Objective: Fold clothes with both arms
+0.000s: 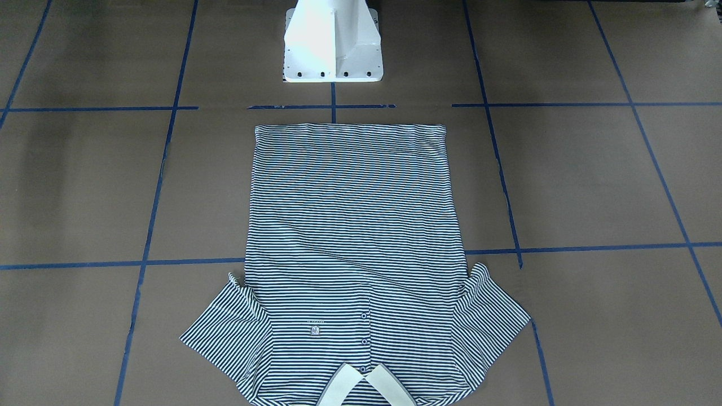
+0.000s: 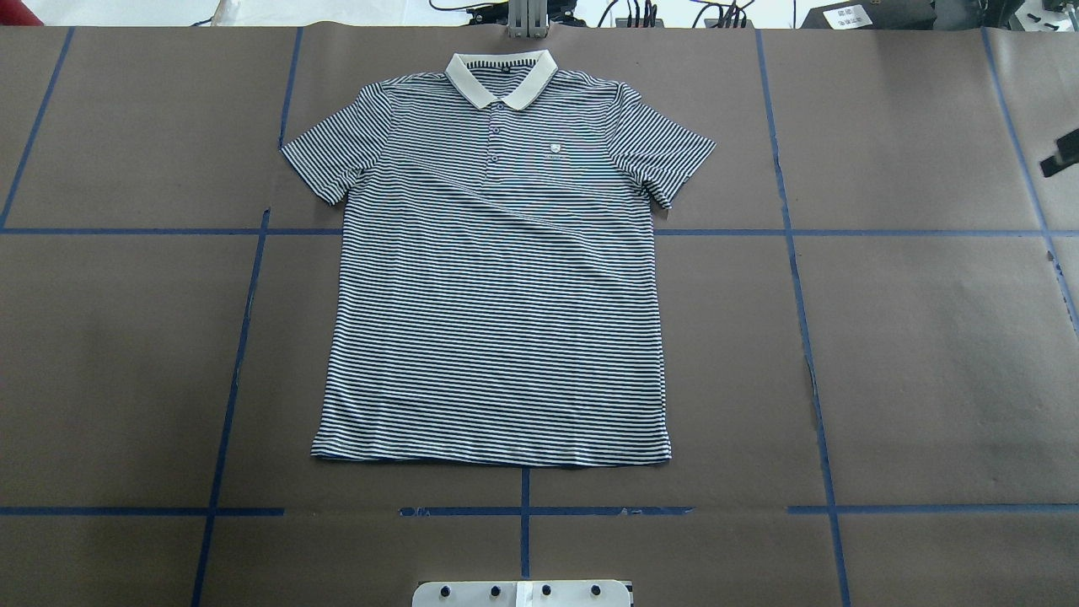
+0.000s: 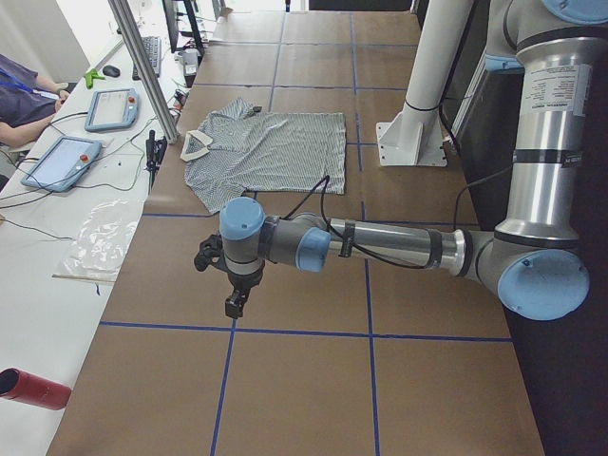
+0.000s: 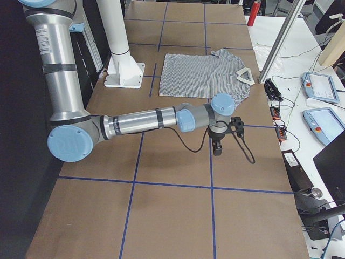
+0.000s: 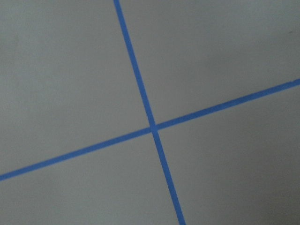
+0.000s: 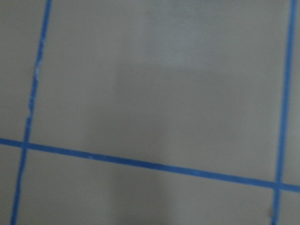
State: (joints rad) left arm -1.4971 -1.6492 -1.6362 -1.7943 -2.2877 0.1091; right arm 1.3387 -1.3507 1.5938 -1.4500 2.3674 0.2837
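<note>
Exterior left showed you the left gripper (image 3: 235,306) hanging over the bare table (image 3: 285,380), touching nothing; you could not tell how far its jaws stood apart. Exterior right left the right gripper (image 4: 217,150) just as unclear. The polo shirt (image 2: 497,295) lay flat, front up, mid-table, collar (image 2: 502,74) at the far edge, hem toward the white pedestal (image 1: 333,42), well apart from both grippers

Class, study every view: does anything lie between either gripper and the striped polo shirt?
Nothing visible does. The navy-and-white striped polo shirt lies flat; only bare brown table covering with blue tape lines separates it from the black left gripper and black right gripper, each hanging off to one side.
</note>
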